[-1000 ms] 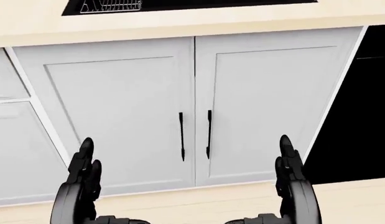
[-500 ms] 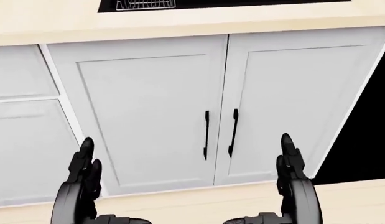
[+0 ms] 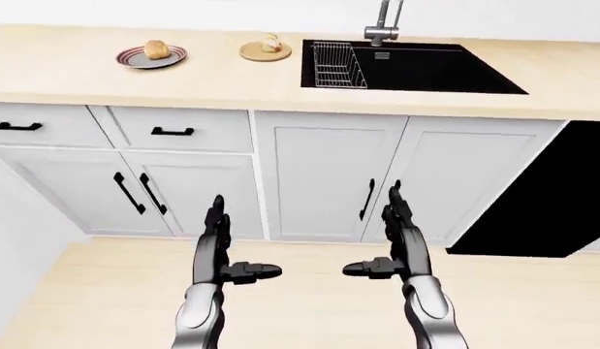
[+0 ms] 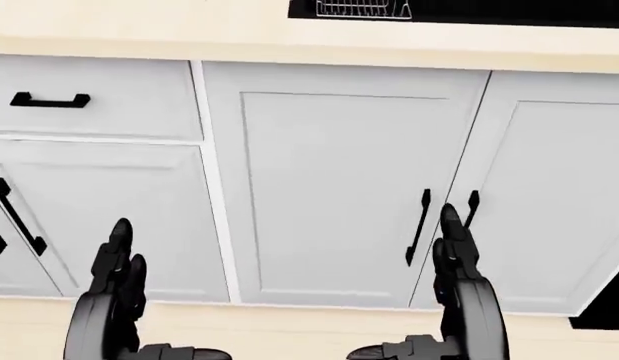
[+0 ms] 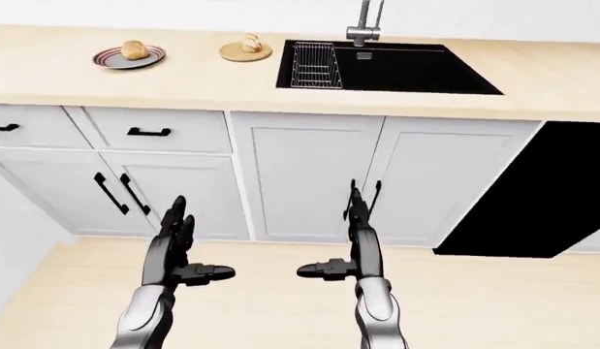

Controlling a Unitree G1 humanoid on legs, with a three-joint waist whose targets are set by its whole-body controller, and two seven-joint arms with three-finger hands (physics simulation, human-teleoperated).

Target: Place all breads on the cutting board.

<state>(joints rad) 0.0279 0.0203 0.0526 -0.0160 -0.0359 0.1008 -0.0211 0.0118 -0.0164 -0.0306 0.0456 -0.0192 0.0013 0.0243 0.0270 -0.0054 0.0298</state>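
Two empty hands, the left hand (image 3: pixel 218 251) and the right hand (image 3: pixel 400 247), are raised before white cabinet doors (image 3: pixel 329 178), each with fingers spread straight upward and thumb pointing inward toward the other hand. Well above both hands, on the pale countertop (image 3: pixel 212 83), one bread (image 3: pixel 157 49) rests on a striped plate (image 3: pixel 135 58) and another bread (image 3: pixel 271 43) lies on a round cutting board (image 3: pixel 253 52), just left of the black sink (image 3: pixel 426 69) with its wire rack (image 3: pixel 332 64).
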